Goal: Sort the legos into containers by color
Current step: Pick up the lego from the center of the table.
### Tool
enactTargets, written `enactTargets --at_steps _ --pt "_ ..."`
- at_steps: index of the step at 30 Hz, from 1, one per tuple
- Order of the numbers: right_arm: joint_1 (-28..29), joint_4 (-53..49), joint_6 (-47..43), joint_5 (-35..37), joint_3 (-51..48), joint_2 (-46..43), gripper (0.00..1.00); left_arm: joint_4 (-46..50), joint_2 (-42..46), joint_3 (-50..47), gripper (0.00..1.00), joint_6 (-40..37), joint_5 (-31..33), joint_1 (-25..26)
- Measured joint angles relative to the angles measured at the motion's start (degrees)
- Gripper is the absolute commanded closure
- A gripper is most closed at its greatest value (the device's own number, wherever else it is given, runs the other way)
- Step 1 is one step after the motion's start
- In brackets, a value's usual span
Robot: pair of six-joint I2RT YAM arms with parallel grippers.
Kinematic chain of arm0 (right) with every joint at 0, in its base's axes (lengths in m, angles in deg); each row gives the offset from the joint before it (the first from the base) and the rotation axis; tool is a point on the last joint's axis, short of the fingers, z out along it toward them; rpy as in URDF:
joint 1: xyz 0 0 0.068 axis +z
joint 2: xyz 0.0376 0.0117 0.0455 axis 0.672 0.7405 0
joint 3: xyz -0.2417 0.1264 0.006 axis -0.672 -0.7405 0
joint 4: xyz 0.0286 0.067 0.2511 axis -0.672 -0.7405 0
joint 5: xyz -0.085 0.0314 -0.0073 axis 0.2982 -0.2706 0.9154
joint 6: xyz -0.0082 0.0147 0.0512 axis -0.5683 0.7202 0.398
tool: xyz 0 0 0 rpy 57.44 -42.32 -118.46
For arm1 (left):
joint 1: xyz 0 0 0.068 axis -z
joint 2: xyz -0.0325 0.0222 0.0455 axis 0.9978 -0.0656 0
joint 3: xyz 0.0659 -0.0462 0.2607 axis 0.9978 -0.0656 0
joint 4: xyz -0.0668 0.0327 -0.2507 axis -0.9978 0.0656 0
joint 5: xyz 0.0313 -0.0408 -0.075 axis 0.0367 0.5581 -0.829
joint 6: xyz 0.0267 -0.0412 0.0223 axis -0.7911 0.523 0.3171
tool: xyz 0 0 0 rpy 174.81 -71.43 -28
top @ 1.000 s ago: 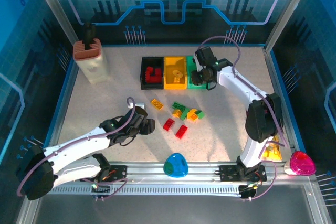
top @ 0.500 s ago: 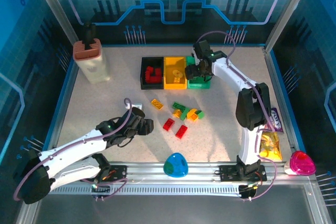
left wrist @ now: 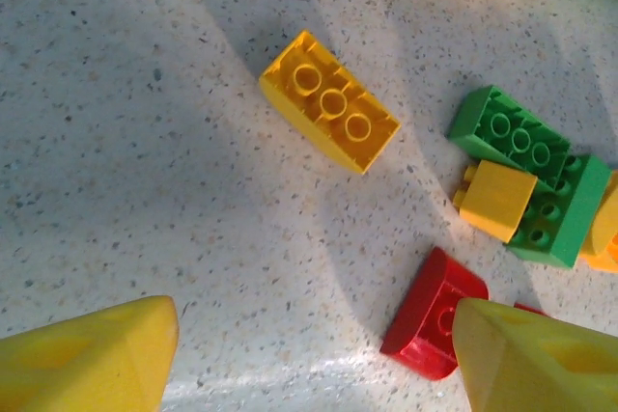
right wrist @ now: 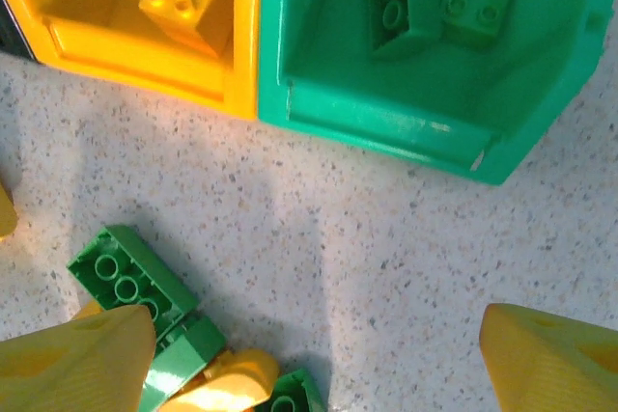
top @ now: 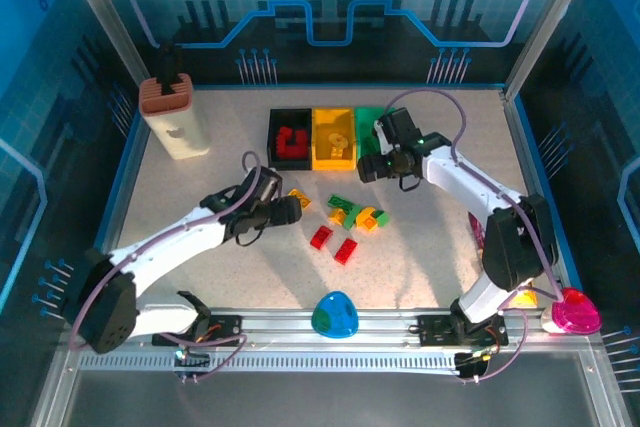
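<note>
We watch the right end effector (top: 370, 169), empty and spread wide, pull back from the green bin (right wrist: 386, 127) after a drop. The left end effector (top: 288, 209), also open, has reached the yellow lego (left wrist: 329, 101) on the desk (left wrist: 145, 190).

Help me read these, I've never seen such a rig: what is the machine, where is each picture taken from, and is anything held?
These are two robot arms bolted to a table. The overhead picture looks down from behind them; the other two come from a camera on each wrist, the yellow wedges being that arm's fingers. The left gripper hangs open near a yellow brick; the right gripper is open before the green bin and yellow bin. Neither holds anything. The black bin has red bricks inside. More loose bricks lie mid-table.
</note>
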Motion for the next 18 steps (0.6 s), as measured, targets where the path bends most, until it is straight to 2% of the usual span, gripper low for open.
enactTargets --at_steps 9,18 --pt "-0.59 2.16 2.08 -0.61 -7.23 -5.18 0.13 5.20 -20.02 17.20 0.26 3.30 0.02 -1.51" --pt "-2.60 4.09 2.64 -1.53 -10.16 -9.31 0.14 11.50 -31.91 25.92 0.29 7.78 1.73 -2.32"
